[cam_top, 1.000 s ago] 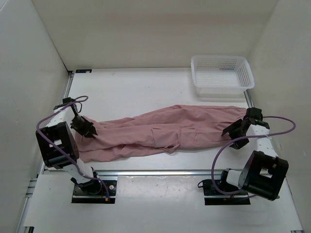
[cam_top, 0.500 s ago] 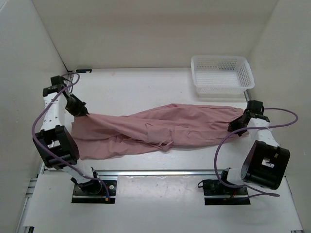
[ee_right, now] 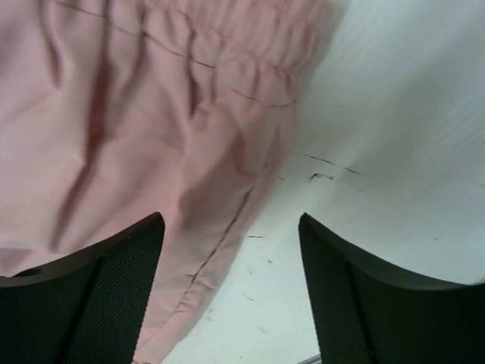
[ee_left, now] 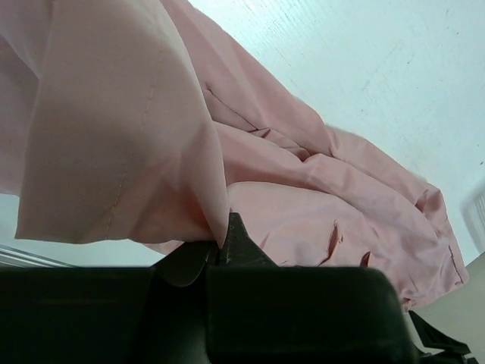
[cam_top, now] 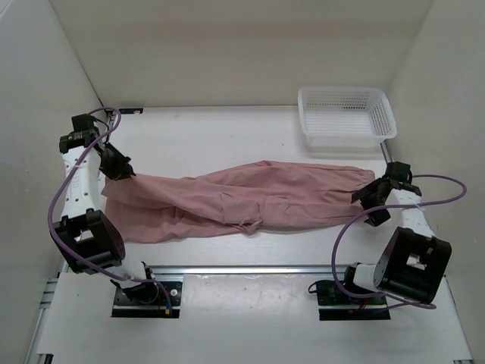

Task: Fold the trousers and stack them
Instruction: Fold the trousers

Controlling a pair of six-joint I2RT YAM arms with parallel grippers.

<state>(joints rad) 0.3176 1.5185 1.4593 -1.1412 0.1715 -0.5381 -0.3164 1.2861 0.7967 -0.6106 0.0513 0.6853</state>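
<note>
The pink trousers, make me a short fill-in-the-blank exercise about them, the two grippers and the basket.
The left gripper grips the dusty-pink thin fabric trousers with its fingers ___.
The right gripper hangs by the gathered waistband with its fingers ___.
The white mesh plastic basket sits in the table's far ___ corner.
Missing words: shut, open, right.

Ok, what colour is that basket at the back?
White; the basket shows best in the top external view.
</note>
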